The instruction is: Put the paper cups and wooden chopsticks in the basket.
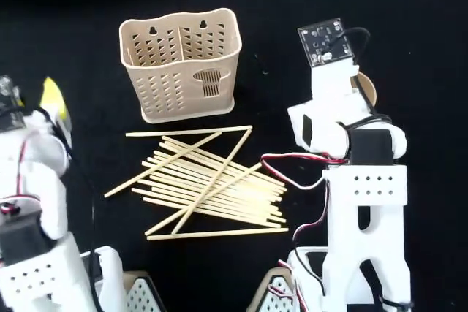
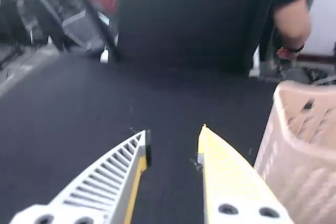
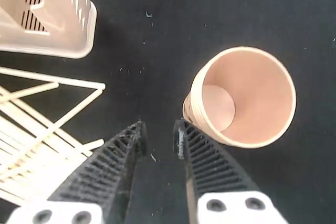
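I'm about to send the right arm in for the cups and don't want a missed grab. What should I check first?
1. Right pincer open: ok.
2. Paper cups between its jaws: not ok, they sit beside it, outside the gap.
3. Chopsticks apart from the cups: ok.
4. Basket upright, mouth unobstructed: ok.
5. Left pincer open, holding nothing: ok.
6. Number of cups stacked: cannot tell.

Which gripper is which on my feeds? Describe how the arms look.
Left gripper has pointed ribbed fingers, one white, one yellow. Right gripper has black ribbed fingers on white mounts. Both arms are white with black motors; red and white cables loop beside the right arm.
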